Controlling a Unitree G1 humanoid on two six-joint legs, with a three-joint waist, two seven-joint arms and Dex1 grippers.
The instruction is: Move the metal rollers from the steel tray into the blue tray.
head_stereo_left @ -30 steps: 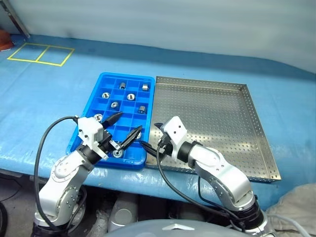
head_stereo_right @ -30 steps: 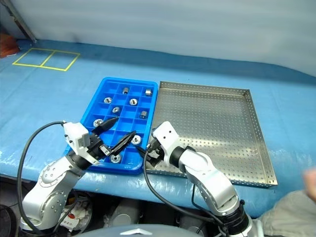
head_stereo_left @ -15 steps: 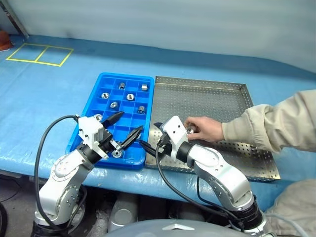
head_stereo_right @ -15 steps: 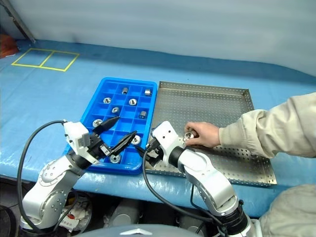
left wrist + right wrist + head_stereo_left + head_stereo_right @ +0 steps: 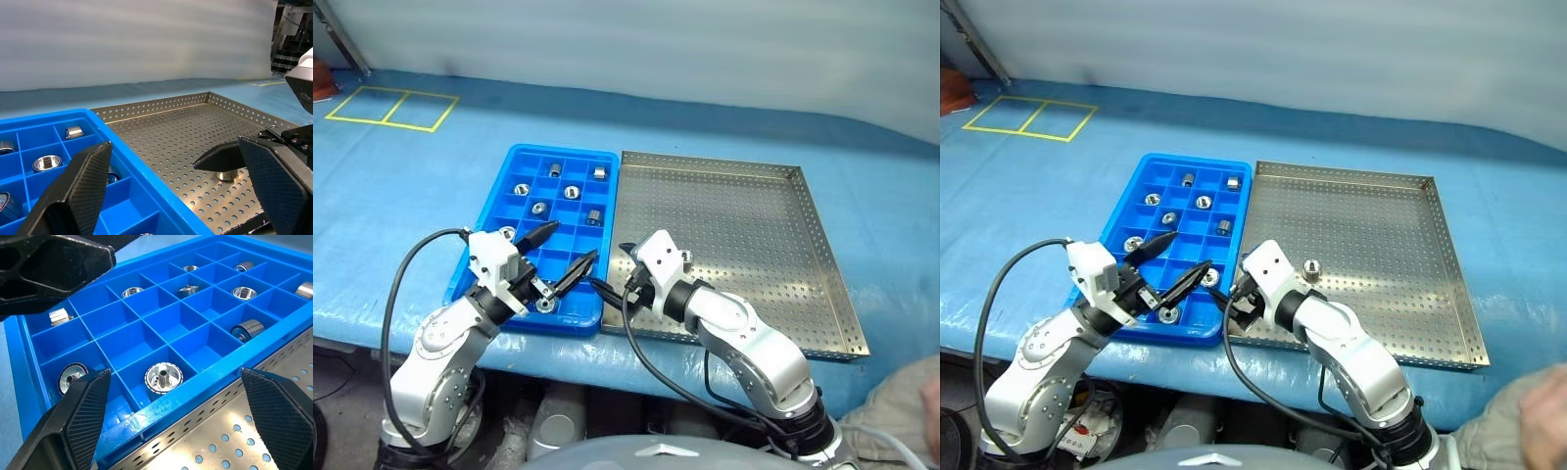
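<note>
With both grippers spread wide & empty, my left (image 5: pixel 560 251) hangs over the blue tray (image 5: pixel 514 174), right (image 5: pixel 171 396) at its edge. One roller (image 5: pixel 1311 266) stands in the steel tray (image 5: pixel 822 294); several others (image 5: pixel 572 192) sit in blue compartments.

A blue sheet (image 5: pixel 431 186) covers the counter, with yellow tape squares (image 5: pixel 393 106) at its far left corner and a grey wall (image 5: pixel 656 44) behind.

Blue-covered table (image 5: pixel 431 186) bearing blue tray (image 5: pixel 524 157), steel tray (image 5: pixel 822 255)
</note>
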